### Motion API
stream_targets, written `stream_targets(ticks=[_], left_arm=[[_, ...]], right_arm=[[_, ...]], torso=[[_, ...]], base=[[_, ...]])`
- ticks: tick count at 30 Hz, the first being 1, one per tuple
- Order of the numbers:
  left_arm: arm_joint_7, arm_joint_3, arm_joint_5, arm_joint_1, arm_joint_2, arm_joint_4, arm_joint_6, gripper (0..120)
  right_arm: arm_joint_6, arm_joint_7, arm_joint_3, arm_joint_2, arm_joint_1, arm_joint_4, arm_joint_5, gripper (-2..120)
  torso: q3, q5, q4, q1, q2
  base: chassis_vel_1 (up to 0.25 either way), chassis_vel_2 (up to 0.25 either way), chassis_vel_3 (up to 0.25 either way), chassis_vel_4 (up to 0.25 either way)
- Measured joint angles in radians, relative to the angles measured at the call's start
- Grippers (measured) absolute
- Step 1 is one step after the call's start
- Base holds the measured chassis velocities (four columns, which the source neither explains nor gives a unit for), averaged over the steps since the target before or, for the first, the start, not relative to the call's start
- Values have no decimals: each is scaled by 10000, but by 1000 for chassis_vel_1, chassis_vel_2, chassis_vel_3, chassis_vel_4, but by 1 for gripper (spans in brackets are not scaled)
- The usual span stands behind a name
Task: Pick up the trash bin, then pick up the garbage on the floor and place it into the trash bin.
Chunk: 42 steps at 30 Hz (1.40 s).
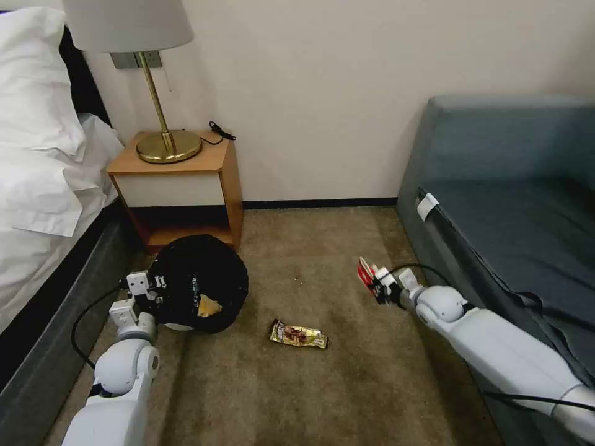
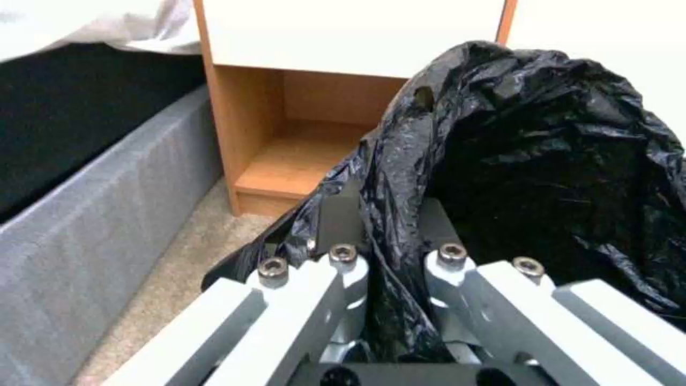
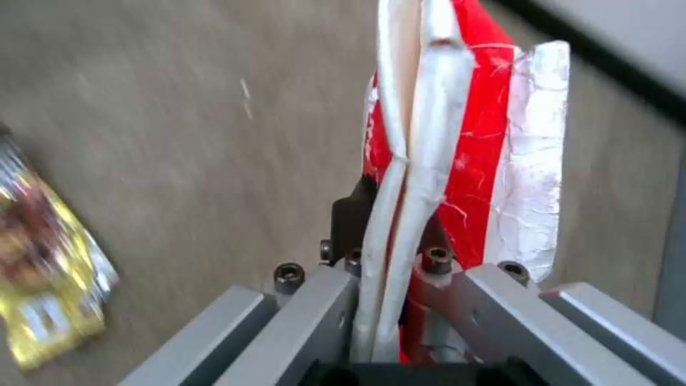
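It was a bedroom, most likely a hotel room. A bed with crisp white pillows and sheets (image 1: 37, 142) on a grey upholstered base (image 1: 56, 297) stood on the robot's left. Beside it stood a small wooden nightstand with a white drawer front (image 1: 176, 186), carrying a brass-stemmed table lamp with a pale shade (image 1: 155, 80). A grey-blue fabric sofa (image 1: 514, 204) stood opposite, against a plain cream wall (image 1: 322, 93). Beige-brown short-pile carpet (image 1: 322, 390) covered the floor.
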Motion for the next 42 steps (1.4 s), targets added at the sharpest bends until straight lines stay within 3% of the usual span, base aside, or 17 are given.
stream_targets(ticks=[2,4,11,18,30,36,42], left_arm=[[0,0,0,0,0,0,0,4],[12,81,15,-57,-90,100,1,4],[25,140,9,-49,-155,-29,7,4],[53,264,65,-60,-325,-103,1,4],[150,415,345,-134,-587,-125,-91,4],[213,443,484,-80,-808,-96,-162,4],[238,332,497,-15,-805,-127,-197,4]], right_arm=[[0,0,0,0,0,0,0,0],[920,-174,-548,42,700,320,11,0],[1566,-234,-1816,487,2359,406,327,0],[2088,-33,-3314,1408,3803,728,2149,0],[2511,882,-4478,3630,4144,222,2857,0],[2475,1302,-4866,4204,3966,145,2895,0],[2395,1962,-4918,4262,3670,191,2817,0]], torso=[[0,0,0,0,0],[0,-1,3,0,0],[0,-1,4,0,0],[0,-3,3,0,0],[0,-2,4,0,0],[0,-1,2,0,0],[0,1,3,0,0]], base=[[0,0,0,0],[0,0,0,0],[0,0,0,0],[0,0,0,0],[0,0,0,0],[0,0,0,0],[0,0,0,0]])
